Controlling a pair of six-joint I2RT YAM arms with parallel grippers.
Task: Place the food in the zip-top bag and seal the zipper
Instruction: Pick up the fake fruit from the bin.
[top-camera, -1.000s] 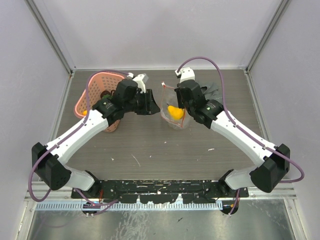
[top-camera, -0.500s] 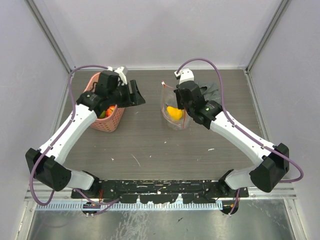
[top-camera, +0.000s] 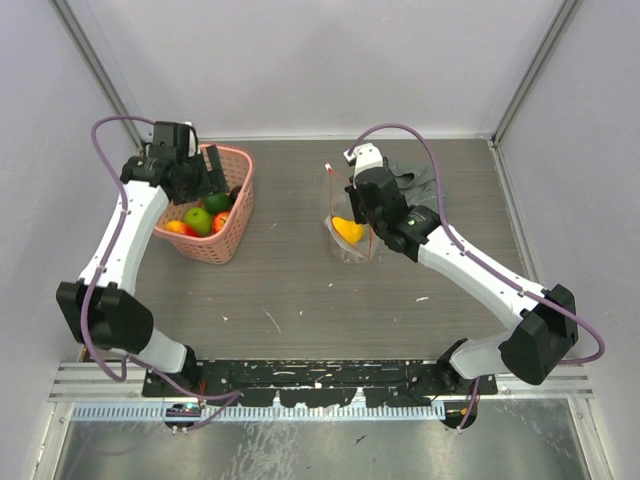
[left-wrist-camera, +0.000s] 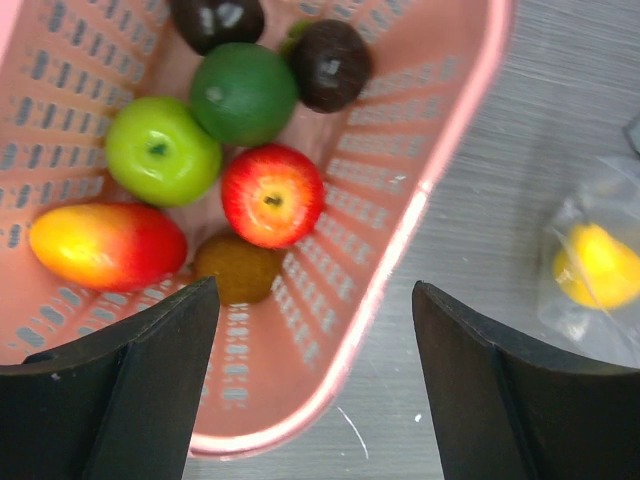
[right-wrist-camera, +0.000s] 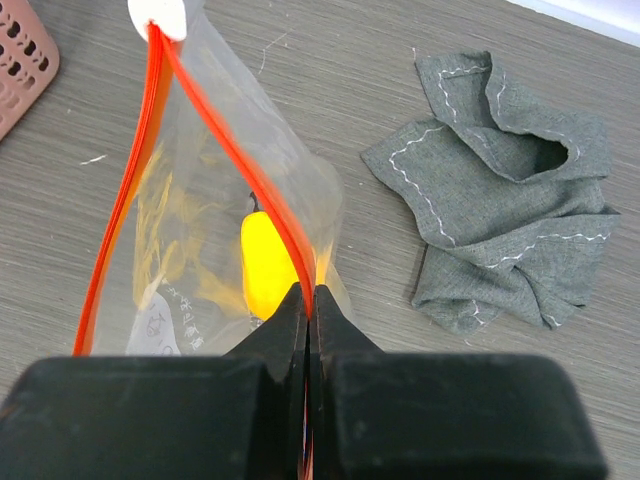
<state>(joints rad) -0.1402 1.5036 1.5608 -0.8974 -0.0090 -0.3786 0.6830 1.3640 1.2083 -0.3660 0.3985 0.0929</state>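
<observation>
The zip-top bag (top-camera: 342, 205) stands mid-table with its mouth open and one yellow fruit (right-wrist-camera: 265, 262) inside. My right gripper (right-wrist-camera: 310, 292) is shut on the right side of the red-orange zipper (right-wrist-camera: 255, 175) and holds that edge up. The white slider tab (right-wrist-camera: 160, 15) sits at the far end. My left gripper (left-wrist-camera: 315, 290) is open and empty, hovering over the near rim of the pink basket (left-wrist-camera: 420, 220). More food lies in the basket: a red apple (left-wrist-camera: 272, 194), a green apple (left-wrist-camera: 162, 150), a red-yellow mango (left-wrist-camera: 105, 245), a dark green fruit (left-wrist-camera: 243, 92) and several dark pieces.
A crumpled grey cloth (right-wrist-camera: 510, 200) lies on the table right of the bag, behind my right gripper (top-camera: 364, 218). The basket (top-camera: 238, 215) stands at the back left, near the left wall of the enclosure, with my left gripper (top-camera: 205, 172) above it.
My left arm has swung away from the bag, back and left, to above the basket, and its jaws have opened wider. The right gripper and the bag have barely moved.
</observation>
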